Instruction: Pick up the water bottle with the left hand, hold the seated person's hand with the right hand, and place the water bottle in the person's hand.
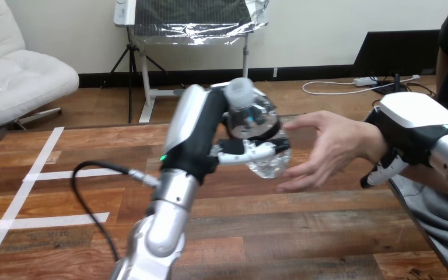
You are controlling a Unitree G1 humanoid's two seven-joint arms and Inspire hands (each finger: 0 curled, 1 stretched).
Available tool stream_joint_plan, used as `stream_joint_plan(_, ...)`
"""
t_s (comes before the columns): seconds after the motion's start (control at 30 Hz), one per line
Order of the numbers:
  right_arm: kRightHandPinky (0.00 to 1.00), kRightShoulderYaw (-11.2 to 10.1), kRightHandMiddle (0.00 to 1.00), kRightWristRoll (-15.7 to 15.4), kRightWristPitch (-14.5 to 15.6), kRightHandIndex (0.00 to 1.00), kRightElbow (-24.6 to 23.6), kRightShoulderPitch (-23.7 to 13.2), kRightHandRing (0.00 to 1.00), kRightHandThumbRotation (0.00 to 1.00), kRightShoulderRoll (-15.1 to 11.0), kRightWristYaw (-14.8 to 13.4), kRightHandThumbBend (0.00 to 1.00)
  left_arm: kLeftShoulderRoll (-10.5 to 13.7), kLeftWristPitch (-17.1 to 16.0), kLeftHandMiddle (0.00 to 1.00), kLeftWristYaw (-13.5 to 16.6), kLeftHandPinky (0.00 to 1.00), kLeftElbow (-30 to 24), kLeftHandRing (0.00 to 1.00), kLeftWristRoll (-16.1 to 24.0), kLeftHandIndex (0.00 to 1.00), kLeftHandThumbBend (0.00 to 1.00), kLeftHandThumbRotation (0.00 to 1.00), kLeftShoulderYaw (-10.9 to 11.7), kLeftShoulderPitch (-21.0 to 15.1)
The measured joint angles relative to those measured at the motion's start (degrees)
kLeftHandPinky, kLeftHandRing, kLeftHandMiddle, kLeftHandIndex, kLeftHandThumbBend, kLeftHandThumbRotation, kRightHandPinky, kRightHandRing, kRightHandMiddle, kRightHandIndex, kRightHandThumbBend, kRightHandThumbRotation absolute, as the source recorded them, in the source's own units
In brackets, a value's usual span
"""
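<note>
Above the table (268, 233), near its middle, the left robot hand (242, 150) is clamped round the water bottle (255, 119), carrying it cap up and clear of the wood, just beside the person's hand (326, 149), whose open palm faces it. The right robot hand (411, 125) wraps the person's wrist (372, 142), fingers curled beneath, seemingly to steady that palm for the handover.
</note>
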Motion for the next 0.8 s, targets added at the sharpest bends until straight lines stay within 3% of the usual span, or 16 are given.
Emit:
stream_joint_plan(0.33,0.12,-0.10,0.26,0.24,0.20,0.32,-4.04,0.73,0.18,0.00,0.03,1.03,0.79,-2.26,-0.02,0.40,0.71,0.30,2.97,0.34,0.32,0.49,0.55,0.00,-1.53,-2.36)
stream_joint_plan(0.8,0.12,-0.10,0.26,0.74,0.83,0.31,-7.32,1.38,0.18,0.00,0.09,1.72,0.80,-3.82,-0.08,0.40,2.25,0.30,6.27,0.34,0.44,0.49,0.54,0.00,-1.84,-3.83)
